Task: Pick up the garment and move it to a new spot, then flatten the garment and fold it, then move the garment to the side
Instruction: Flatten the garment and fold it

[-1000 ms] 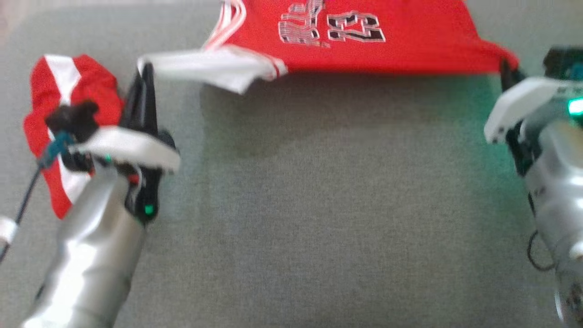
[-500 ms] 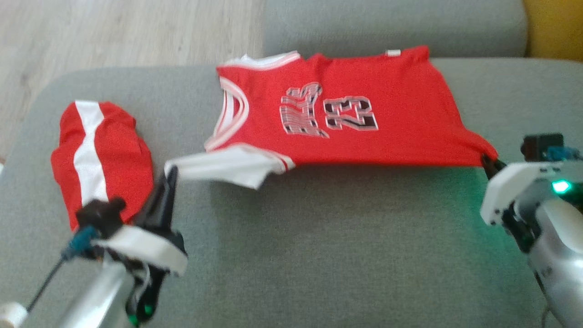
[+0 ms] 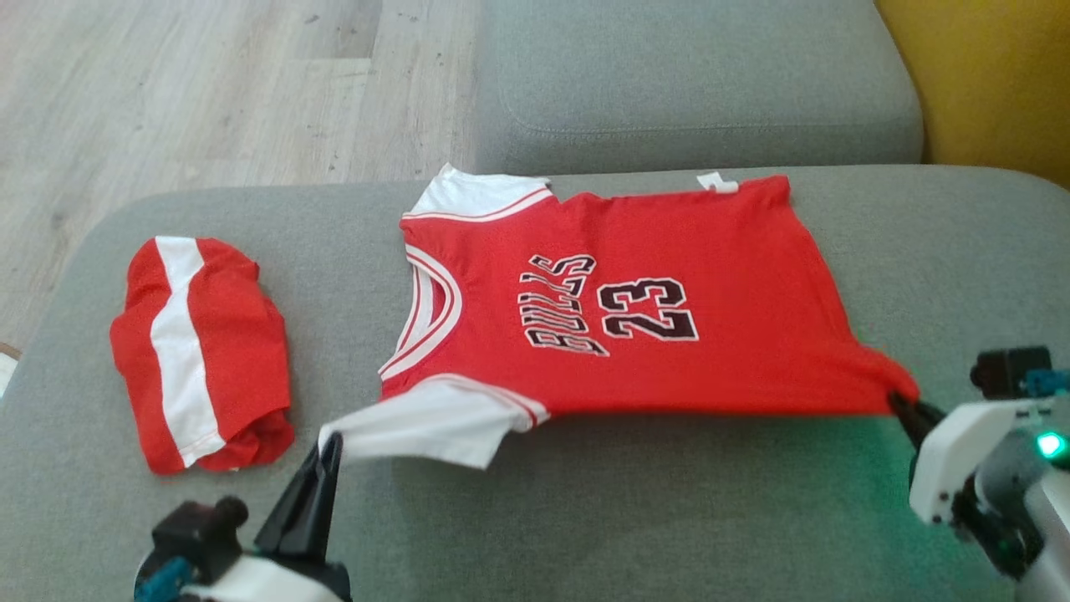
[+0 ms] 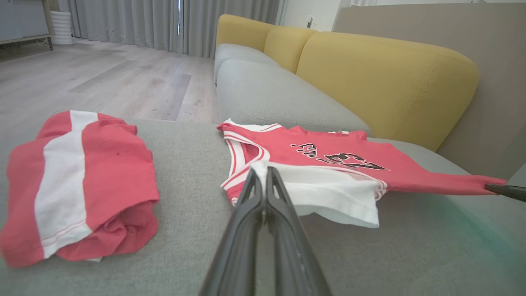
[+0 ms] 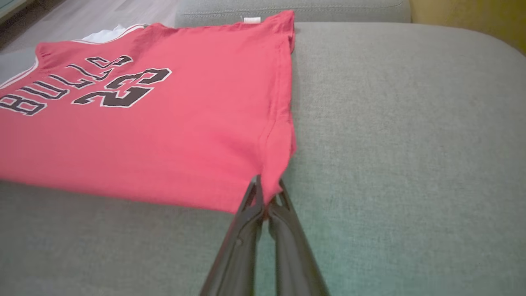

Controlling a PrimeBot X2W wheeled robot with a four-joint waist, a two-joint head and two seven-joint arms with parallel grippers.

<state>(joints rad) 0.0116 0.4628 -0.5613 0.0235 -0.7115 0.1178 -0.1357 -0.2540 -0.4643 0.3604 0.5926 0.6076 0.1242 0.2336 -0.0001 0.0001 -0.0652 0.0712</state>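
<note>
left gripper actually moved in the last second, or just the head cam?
Yes: against the folded red garment, the left gripper has drawn back toward the robot, from its far end to its near end.

Soft, even daylight; head view slightly blurred, wrist views wide-angle.

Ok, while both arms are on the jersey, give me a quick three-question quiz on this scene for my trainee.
1. True or false: the left end effector is shut on the white sleeve of the jersey.
2. What does the right end effector grip? A the collar; B a red hem corner; C the neck label.
3. Fill in: in the head view, the folded red-and-white garment lies to the jersey's ___.

Key: 1 true; 2 B; 3 left.
</note>
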